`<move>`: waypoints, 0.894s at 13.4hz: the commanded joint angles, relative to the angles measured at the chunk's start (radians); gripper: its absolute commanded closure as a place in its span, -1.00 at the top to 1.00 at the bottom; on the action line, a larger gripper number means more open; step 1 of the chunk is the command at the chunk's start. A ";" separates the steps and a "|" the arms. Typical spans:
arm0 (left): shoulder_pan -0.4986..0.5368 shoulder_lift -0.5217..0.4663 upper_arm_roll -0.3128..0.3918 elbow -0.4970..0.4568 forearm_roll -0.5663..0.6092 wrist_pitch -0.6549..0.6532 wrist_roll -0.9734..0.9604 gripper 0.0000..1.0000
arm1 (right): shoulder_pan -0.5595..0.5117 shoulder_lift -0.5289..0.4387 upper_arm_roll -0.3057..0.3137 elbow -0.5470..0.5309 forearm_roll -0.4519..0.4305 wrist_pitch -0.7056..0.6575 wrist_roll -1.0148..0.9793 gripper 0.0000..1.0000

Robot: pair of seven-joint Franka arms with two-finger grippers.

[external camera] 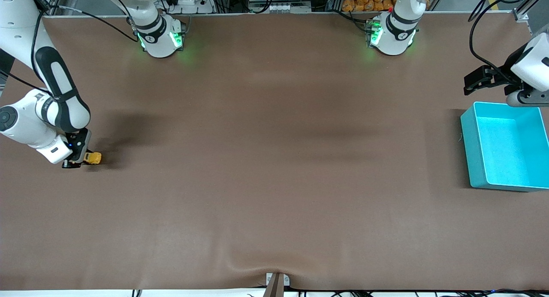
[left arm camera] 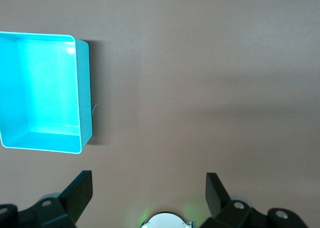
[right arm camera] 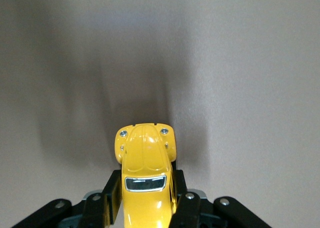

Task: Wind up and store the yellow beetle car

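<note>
Right gripper (external camera: pixel 76 159) low at the right arm's end of the worktop (external camera: pixel 274 181), clenched on the yellow beetle car (external camera: pixel 93 158) (hood poking out past the fingers (right arm camera: pixel 182 208)). Left gripper (external camera: pixel 482 80) released, waiting above worktop beside the turquoise box (external camera: pixel 476 151) at the left arm's edge.

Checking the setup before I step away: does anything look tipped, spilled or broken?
Nothing stands out. The right claw grips the yellow car squarely at its end of the table; the turquoise box sits upright and empty, with the open left claw waiting nearby.
</note>
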 commanded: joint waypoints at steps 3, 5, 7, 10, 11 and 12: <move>0.005 -0.013 -0.002 -0.005 -0.012 0.005 -0.014 1.00 | -0.058 0.077 0.010 0.042 0.013 -0.002 -0.077 -0.23; 0.005 -0.012 -0.002 -0.005 -0.012 0.008 -0.014 1.00 | -0.072 0.083 0.009 0.058 0.012 -0.002 -0.097 -0.23; 0.005 -0.012 -0.002 -0.008 -0.012 0.012 -0.015 1.00 | -0.086 0.087 0.010 0.070 0.012 -0.002 -0.114 -0.23; 0.004 -0.013 -0.002 -0.010 -0.012 0.012 -0.015 1.00 | -0.095 0.091 0.010 0.096 0.013 -0.046 -0.126 -0.23; 0.004 -0.013 -0.002 -0.010 -0.012 0.012 -0.015 1.00 | -0.106 0.098 0.010 0.105 0.012 -0.054 -0.128 -0.23; 0.004 -0.013 -0.002 -0.011 -0.012 0.012 -0.015 1.00 | -0.109 0.100 0.010 0.110 0.012 -0.054 -0.129 -0.23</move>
